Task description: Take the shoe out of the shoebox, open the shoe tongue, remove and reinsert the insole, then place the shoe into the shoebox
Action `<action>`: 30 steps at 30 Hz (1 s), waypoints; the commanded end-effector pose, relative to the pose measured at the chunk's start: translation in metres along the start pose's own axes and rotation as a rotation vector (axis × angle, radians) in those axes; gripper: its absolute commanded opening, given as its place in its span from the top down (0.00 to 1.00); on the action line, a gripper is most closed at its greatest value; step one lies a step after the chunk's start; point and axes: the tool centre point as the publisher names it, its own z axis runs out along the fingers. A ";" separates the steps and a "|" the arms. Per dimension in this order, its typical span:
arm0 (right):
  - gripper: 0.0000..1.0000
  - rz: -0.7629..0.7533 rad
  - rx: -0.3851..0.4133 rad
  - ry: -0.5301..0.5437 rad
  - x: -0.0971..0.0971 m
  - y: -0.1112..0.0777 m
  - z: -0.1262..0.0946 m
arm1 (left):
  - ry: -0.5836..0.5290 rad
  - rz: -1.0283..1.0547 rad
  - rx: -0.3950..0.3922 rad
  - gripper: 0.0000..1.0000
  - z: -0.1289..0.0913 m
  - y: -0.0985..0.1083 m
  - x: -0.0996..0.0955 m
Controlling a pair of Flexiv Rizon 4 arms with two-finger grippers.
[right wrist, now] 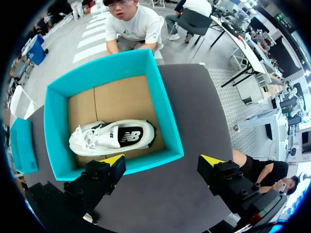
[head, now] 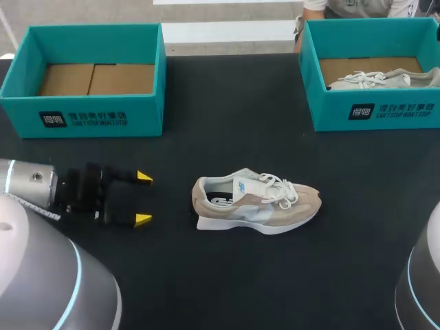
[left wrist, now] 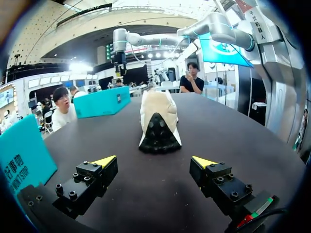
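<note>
A beige shoe [head: 258,204] with white laces stands upright in the middle of the black table, toe to the right. My left gripper [head: 143,198] stands open to its left, fingers pointing at the heel with a gap between. In the left wrist view the shoe's heel and black sole [left wrist: 158,124] are straight ahead of the open left gripper [left wrist: 154,162]. A white shoe [right wrist: 112,137] lies in the right teal shoebox [right wrist: 112,73]. My right gripper [right wrist: 163,160] hovers open above that box's near wall, holding nothing.
An empty teal shoebox [head: 86,113] stands at the back left; the right teal shoebox [head: 375,113] with the white shoe [head: 375,80] stands at the back right. My right arm [head: 423,282] shows only at the front right corner.
</note>
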 end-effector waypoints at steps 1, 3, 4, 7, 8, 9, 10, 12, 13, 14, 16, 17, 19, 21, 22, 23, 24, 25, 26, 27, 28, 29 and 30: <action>0.00 0.000 -0.001 0.000 0.000 0.000 0.000 | 0.002 -0.001 -0.006 0.00 0.000 -0.002 0.001; 0.00 0.000 -0.001 0.000 0.000 0.000 0.000 | 0.002 -0.001 -0.006 0.00 0.000 -0.002 0.001; 0.00 0.000 -0.001 0.000 0.000 0.000 0.000 | 0.002 -0.001 -0.006 0.00 0.000 -0.002 0.001; 0.00 0.000 -0.001 0.000 0.000 0.000 0.000 | 0.002 -0.001 -0.006 0.00 0.000 -0.002 0.001; 0.00 0.000 -0.001 0.000 0.000 0.000 0.000 | 0.002 -0.001 -0.006 0.00 0.000 -0.002 0.001; 0.00 0.000 -0.001 0.000 0.000 0.000 0.000 | 0.002 -0.001 -0.006 0.00 0.000 -0.002 0.001; 0.00 0.000 -0.001 0.000 0.000 0.000 0.000 | 0.002 -0.001 -0.006 0.00 0.000 -0.002 0.001; 0.00 0.000 -0.001 0.000 0.000 0.000 0.000 | 0.002 -0.001 -0.006 0.00 0.000 -0.002 0.001; 0.00 0.000 -0.001 0.000 0.000 0.000 0.000 | 0.002 -0.001 -0.006 0.00 0.000 -0.002 0.001; 0.00 0.000 -0.001 0.000 0.000 0.000 0.000 | 0.002 -0.001 -0.006 0.00 0.000 -0.002 0.001; 0.00 0.000 -0.001 0.000 0.000 0.000 0.000 | 0.003 -0.002 -0.003 0.00 0.008 -0.004 0.002; 0.00 0.000 -0.001 0.000 0.000 0.000 0.000 | 0.009 0.000 0.001 0.00 0.015 -0.006 0.003; 0.00 0.000 -0.001 0.000 0.000 0.000 0.000 | 0.017 0.005 0.006 0.00 0.025 -0.010 0.004; 0.00 0.000 -0.001 0.000 0.000 0.000 0.000 | 0.029 0.025 0.011 0.00 0.032 -0.014 0.005; 0.00 0.000 -0.001 0.000 0.000 0.000 0.000 | 0.024 0.030 0.011 0.00 0.036 -0.016 0.005; 0.00 0.000 -0.001 0.000 0.000 0.000 0.000 | 0.022 0.039 0.015 0.00 0.041 -0.018 0.005; 0.00 0.000 -0.001 0.000 0.000 0.000 0.000 | 0.015 0.033 0.029 0.00 0.044 -0.020 0.004; 0.00 0.000 -0.001 0.000 0.000 0.000 0.000 | 0.019 0.029 0.033 0.00 0.046 -0.021 0.004; 0.00 0.000 -0.001 0.000 0.000 0.000 0.000 | 0.017 0.032 0.029 0.00 0.051 -0.022 0.004; 0.00 0.000 -0.001 0.000 0.000 0.000 0.000 | 0.014 0.034 0.033 0.00 0.054 -0.023 0.004; 0.00 0.000 -0.001 0.000 0.000 0.000 0.000 | 0.021 0.029 0.037 0.00 0.058 -0.025 0.004; 0.00 0.000 -0.001 0.000 0.000 0.000 0.000 | 0.020 0.029 0.041 0.00 0.061 -0.026 0.004; 0.00 0.000 -0.001 0.000 0.000 0.000 0.000 | 0.026 0.032 0.040 0.00 0.065 -0.027 0.004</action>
